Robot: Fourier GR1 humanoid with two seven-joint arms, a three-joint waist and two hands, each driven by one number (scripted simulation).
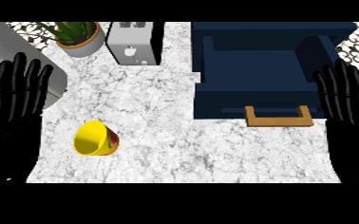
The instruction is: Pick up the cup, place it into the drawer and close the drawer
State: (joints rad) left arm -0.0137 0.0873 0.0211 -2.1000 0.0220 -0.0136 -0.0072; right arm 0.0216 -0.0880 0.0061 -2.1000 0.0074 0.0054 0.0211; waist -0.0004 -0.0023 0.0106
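From my feed, left hand (23, 91) rests at the left edge, fingers straight up, holding nothing. Just behind it there's the corner of a grey object, then a potted plant (79, 37) and a toaster (132, 42) along the back of the white marbled table (175, 137). The cup (95, 138), yellow w/ red and green on its side, lies tipped over on the table front-left, mouth facing the view, well apart from both hands. Right of center I see the dark blue drawer (263, 83) pulled open, nothing visible inside, its wooden handle (278, 116) toward me. Right hand (339, 91) sits at the right edge, fingers also straight, overlapping the drawer's right side.
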